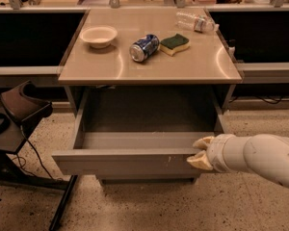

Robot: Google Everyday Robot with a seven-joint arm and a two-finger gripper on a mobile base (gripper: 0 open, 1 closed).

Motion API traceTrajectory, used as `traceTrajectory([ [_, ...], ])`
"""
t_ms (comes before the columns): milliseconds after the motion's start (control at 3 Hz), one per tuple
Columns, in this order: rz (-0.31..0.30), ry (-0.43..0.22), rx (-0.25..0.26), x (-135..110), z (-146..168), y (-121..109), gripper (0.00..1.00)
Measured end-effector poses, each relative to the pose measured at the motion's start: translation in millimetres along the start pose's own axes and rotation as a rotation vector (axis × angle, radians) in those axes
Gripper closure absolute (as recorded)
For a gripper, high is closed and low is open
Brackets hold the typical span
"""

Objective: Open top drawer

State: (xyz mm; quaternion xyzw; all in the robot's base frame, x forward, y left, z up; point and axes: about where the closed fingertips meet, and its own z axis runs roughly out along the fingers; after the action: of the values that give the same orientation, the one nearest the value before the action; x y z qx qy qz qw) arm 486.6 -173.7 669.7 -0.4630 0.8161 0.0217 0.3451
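— How far along did we judge the job?
— Nearly done, we thought. The top drawer (pixel 130 161) stood pulled well out from under the bench (pixel 183 66), its plain grey inside showing.
— And the pincer?
— The pincer (pixel 201 153) sat at the right end of the drawer's front, its two tips spread apart, one by the upper edge, one lower on the face. We saw nothing clamped between them.
— What was left?
— Little, by our reckoning: perhaps a last pull, then backing away.
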Motion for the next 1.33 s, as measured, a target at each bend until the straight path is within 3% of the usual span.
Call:
traceTrajectory([
  [1333, 0.007, -0.009, -0.004, 1.1, -3.9, 10.6, 1.0],
])
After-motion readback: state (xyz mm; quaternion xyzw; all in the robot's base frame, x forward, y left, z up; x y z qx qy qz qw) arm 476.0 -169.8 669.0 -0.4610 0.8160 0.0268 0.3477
